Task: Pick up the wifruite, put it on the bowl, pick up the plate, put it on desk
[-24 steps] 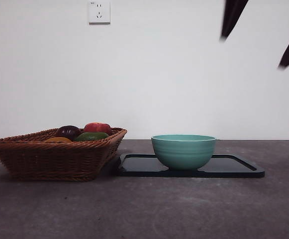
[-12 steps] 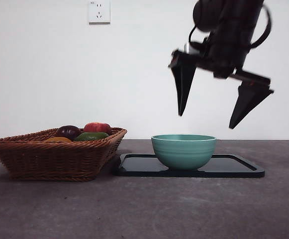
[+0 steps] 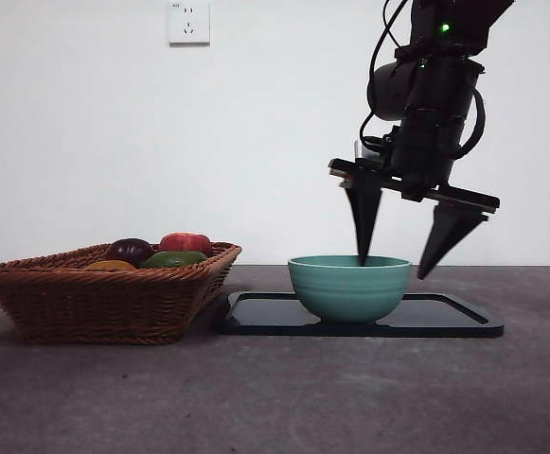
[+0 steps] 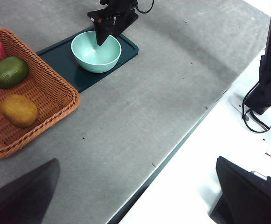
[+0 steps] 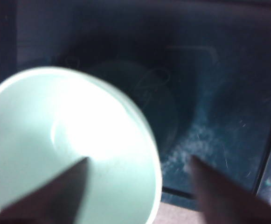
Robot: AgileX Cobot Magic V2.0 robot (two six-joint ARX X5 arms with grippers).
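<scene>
The desk [image 4: 140, 116] carries a wicker basket [image 4: 46, 116] at its left end and a dark tray [image 3: 445, 322] right beside it, with the bowl [image 3: 349, 287] sitting near the tray's middle. The right gripper [image 3: 405, 248] is spread wide, one jaw dipping inside the bowl's rim, the other outside it. Bowl's empty as far as I can tell, though the wrist view is blurry. It's glazed ceramic, so stiff, slick, chippable; the rim is probably the spot to pinch. The wifruite [image 4: 19, 110] lies in the basket beside a green fruit [image 4: 8, 72], light and easy. The left gripper [image 4: 135, 196] waits, jaws apart.
</scene>
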